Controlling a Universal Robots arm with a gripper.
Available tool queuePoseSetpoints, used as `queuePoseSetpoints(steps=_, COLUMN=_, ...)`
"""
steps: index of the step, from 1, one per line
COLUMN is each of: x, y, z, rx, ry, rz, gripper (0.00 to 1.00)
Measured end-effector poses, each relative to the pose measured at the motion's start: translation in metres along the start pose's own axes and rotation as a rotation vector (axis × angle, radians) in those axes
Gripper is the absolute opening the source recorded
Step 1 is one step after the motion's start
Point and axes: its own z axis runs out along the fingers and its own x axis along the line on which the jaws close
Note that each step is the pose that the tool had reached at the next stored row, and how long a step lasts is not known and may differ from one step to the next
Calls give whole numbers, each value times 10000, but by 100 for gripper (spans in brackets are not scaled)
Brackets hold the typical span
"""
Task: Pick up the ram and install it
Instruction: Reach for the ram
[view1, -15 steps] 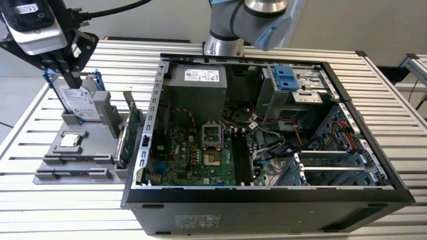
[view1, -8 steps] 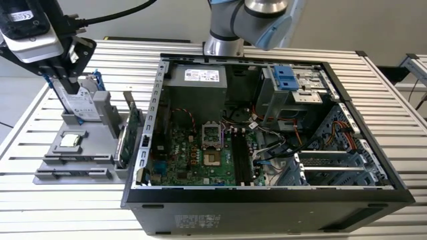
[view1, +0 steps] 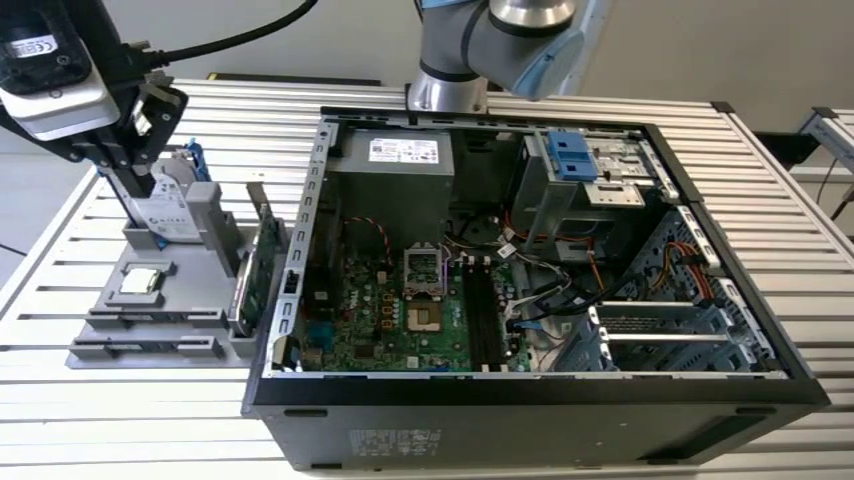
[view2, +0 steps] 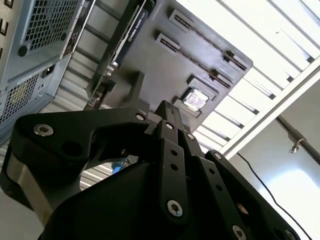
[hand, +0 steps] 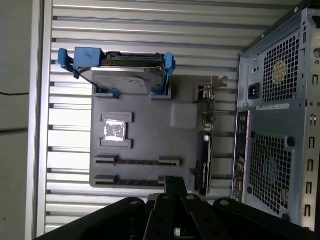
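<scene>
My gripper (view1: 134, 188) hangs at the exterior view's left, above the back of a grey parts holder (view1: 120, 312) and close to the hard drive standing there. Its dark fingers come together at the tips, and nothing shows between them in both wrist views (hand: 175, 186) (view2: 167, 114). The ram is hidden: I cannot pick it out anywhere. Two narrow slots (hand: 137, 161) in the holder look like thin dark lines, and whether a stick sits in them is unclear. The long dark memory slots (view1: 483, 310) lie on the motherboard inside the open computer case (view1: 534, 410).
On the holder stand a silver hard drive in a blue frame (view1: 171, 205) (hand: 122, 75), a square processor chip (view1: 144, 281) (hand: 115, 131) and a green expansion card (view1: 260, 255) (hand: 206, 145). The arm's base (view1: 447, 90) is behind the case. Everything rests on a white slatted table (view1: 147, 410).
</scene>
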Motion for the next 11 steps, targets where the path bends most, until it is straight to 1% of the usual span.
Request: queuePoseSetpoints(steps=11, x=21, y=-63, z=36, rx=-1, ry=3, rz=1, gripper=0)
